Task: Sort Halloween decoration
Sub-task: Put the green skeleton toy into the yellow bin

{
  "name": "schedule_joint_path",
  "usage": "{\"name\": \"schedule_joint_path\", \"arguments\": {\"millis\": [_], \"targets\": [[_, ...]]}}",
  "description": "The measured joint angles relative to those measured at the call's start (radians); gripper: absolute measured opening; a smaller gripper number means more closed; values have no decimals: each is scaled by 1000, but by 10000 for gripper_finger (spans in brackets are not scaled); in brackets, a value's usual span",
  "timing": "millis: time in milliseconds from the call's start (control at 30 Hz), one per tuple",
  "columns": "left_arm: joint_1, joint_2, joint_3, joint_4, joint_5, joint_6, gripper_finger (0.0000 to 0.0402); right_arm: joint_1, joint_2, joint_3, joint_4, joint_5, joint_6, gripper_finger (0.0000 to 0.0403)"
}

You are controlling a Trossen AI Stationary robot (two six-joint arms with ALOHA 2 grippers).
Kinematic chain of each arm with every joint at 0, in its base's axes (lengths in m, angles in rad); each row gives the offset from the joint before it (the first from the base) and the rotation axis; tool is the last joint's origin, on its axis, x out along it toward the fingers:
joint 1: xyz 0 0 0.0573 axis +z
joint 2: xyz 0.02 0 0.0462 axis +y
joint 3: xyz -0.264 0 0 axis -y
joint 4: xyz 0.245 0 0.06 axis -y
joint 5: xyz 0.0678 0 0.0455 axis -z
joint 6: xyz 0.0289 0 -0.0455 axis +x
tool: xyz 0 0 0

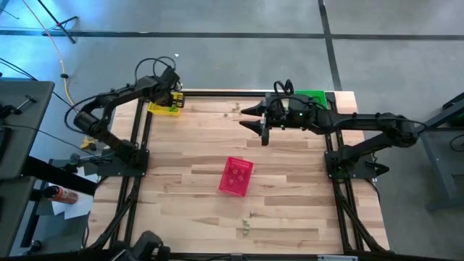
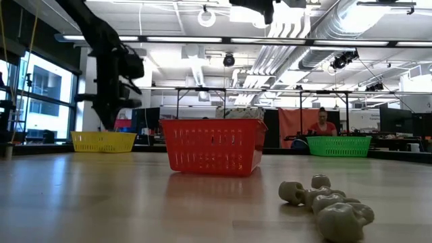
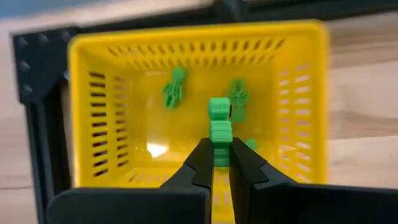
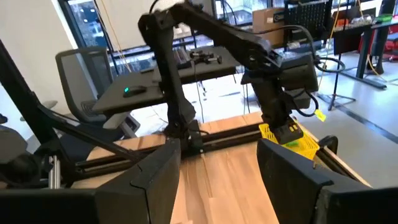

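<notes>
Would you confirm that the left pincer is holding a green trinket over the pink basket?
Not quite: the left pincer holds the green trinket over the yellow basket, not the pink one, as the left wrist view shows.

Probably a lab: exposed ceiling ducts point(image 2: 317, 27), workbenches point(image 2: 398, 138).

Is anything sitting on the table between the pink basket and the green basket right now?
In the high view, only bare wood lies between the pink basket and the green basket; the open right gripper hangs above that stretch, holding nothing.
</notes>
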Motion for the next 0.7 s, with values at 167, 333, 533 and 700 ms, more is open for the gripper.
{"name": "schedule_joint_path", "arguments": {"millis": [167, 333, 533, 700], "targets": [[19, 88, 28, -25, 28, -17, 4, 0, 8, 0, 2, 0, -1, 209], [24, 160, 81, -59, 32, 1, 3, 0, 10, 0, 1, 0, 0, 209], [24, 189, 118, -55, 31, 18, 9, 0, 10, 0, 1, 0, -1, 209], [28, 188, 129, -61, 31, 83, 43, 0, 10, 0, 1, 0, -1, 209]]}}
